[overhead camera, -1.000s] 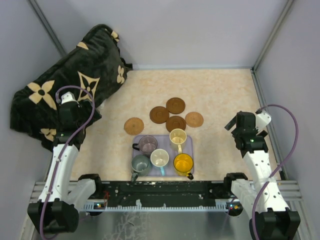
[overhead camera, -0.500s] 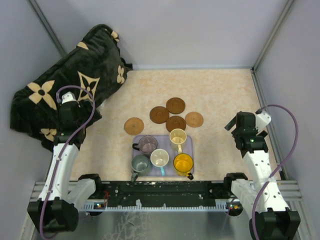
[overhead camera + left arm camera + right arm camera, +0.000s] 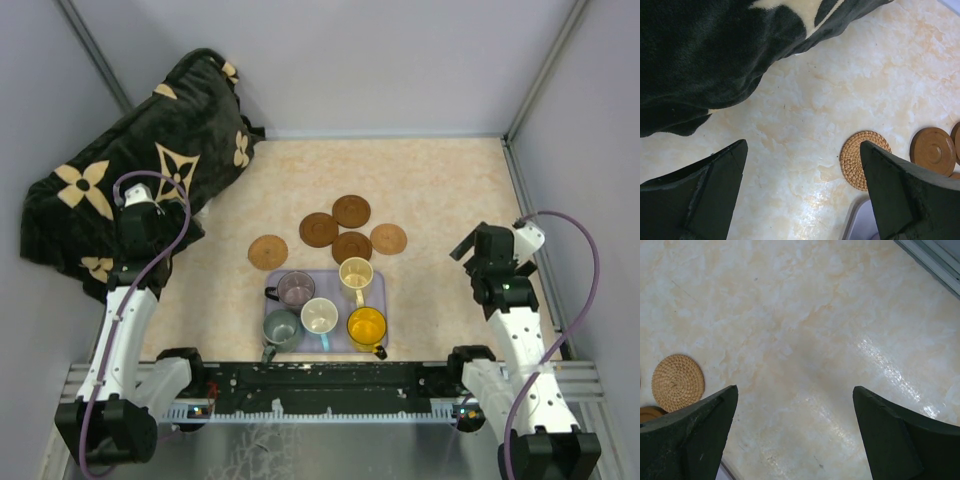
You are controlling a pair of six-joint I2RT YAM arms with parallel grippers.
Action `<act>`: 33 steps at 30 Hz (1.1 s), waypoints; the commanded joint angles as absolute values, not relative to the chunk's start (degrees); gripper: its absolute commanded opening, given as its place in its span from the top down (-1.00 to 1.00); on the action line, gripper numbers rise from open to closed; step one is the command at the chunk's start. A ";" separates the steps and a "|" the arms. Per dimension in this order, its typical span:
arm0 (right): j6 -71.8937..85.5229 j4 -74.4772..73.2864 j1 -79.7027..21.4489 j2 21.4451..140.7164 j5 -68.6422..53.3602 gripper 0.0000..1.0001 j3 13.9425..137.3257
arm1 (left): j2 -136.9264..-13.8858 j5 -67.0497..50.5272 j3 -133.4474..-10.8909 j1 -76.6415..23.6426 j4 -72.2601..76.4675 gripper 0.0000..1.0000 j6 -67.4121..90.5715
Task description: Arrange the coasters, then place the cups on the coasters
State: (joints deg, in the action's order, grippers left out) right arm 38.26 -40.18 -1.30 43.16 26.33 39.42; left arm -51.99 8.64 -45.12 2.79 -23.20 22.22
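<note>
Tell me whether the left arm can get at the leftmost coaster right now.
Probably yes. The left gripper is open, and only bare table lies between it and the coaster; the blanket sits off to the other side.

Left claw [image 3: 802,148] and right claw [image 3: 795,389] both spread wide, empty, aloft and well apart.

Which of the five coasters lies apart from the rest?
The woven tan coaster farthest left, beyond the lavender tray's far left corner. The other four coasters sit bunched together to its right.
</note>
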 commanded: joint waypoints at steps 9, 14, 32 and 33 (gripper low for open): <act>31.81 -28.62 -1.12 38.05 13.52 -0.98 39.81 | -53.37 -4.19 -44.50 2.34 -18.01 -0.99 23.70; 30.56 -24.95 -4.75 44.26 11.91 -0.98 41.70 | -55.39 1.66 -46.03 -4.14 -18.95 -0.99 24.18; 25.17 -14.20 -23.81 74.48 21.76 -0.98 58.35 | -69.42 8.70 -50.00 -18.05 -10.08 -0.99 24.81; 24.87 -13.42 -23.94 76.14 21.62 -0.98 59.32 | -70.37 8.47 -50.40 -18.18 -9.26 -0.99 24.68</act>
State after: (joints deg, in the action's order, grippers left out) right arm 27.92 -18.74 -22.52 71.94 19.88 54.08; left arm -68.12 7.20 -47.20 -17.52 -14.02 25.02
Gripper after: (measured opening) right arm 0.987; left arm 0.996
